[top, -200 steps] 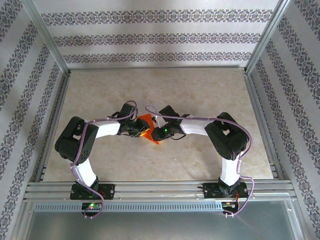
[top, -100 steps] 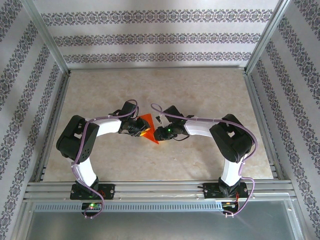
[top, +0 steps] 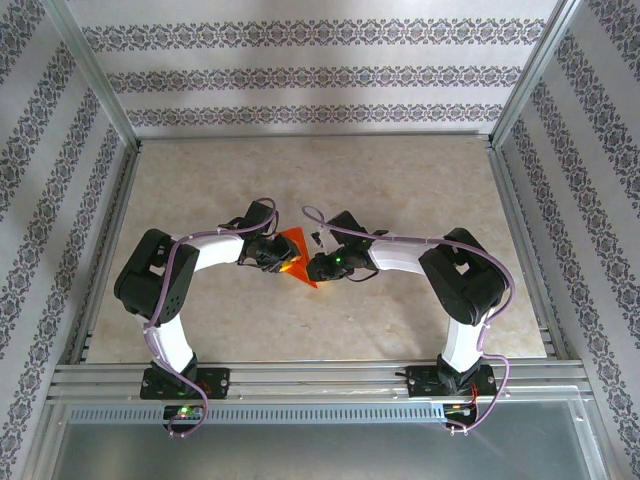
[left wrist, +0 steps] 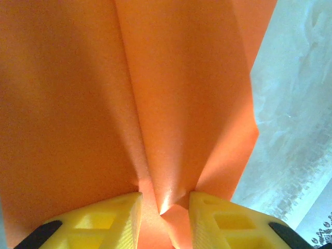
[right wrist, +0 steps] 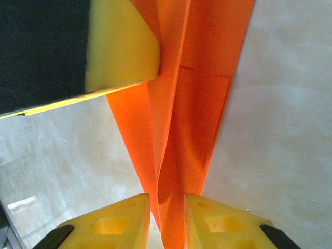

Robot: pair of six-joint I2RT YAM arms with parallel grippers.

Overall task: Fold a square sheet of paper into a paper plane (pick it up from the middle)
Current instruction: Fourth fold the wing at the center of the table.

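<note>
Middle of the top view, between the two wrists, sits the half-folded orange paper plane [top: 292,247]. The left gripper [left wrist: 165,210] is part open around its central crease, and the right gripper [right wrist: 167,210] is part open around the folded layers from the opposite side.

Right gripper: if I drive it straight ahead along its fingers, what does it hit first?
The right gripper is part open around the paper plane; pushing on would likely crumple it. Close beside that line sits a fingertip of the left gripper, probably next.
</note>
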